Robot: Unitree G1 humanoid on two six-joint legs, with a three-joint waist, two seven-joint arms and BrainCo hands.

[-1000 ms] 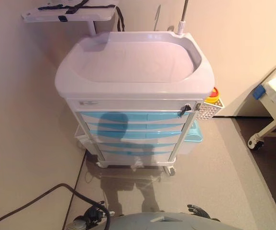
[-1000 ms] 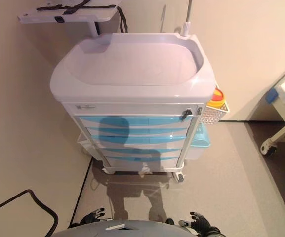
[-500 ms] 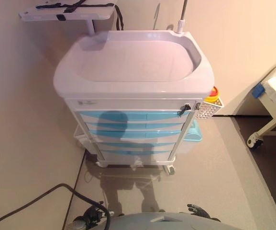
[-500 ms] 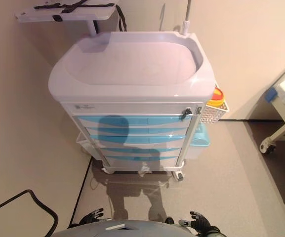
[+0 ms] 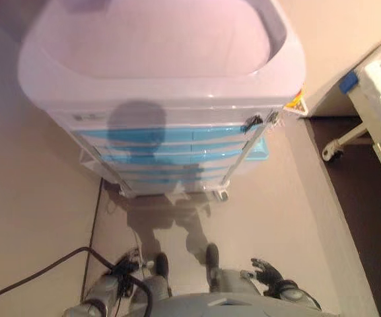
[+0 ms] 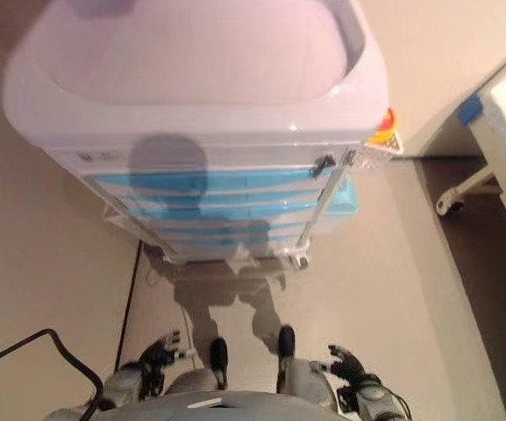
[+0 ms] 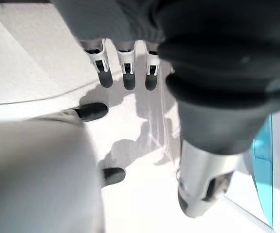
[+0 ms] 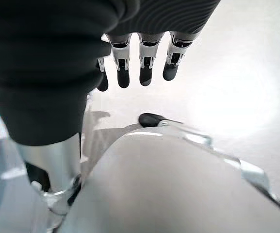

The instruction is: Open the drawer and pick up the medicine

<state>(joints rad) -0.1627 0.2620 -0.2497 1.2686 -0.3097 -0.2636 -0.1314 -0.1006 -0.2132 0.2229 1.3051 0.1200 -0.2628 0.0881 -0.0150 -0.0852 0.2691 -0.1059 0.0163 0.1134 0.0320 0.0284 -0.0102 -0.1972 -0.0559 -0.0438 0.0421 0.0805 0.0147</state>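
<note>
Drawers (image 5: 170, 142) all closed, contents hidden; yellow side container (image 6: 381, 140) on cart (image 5: 157, 79).

bed frame (image 5: 375, 99), side basket (image 6: 377, 151)

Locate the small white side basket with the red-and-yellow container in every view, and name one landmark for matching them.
Left eye view: side basket at the cart's right edge, mostly cut off behind the top.
Right eye view: hangs off the cart's right corner, container visible.
Left wrist view: not in it.
Right wrist view: not in it.
Shared landmark in the eye views: the dark lock on the top drawer's right.
</note>
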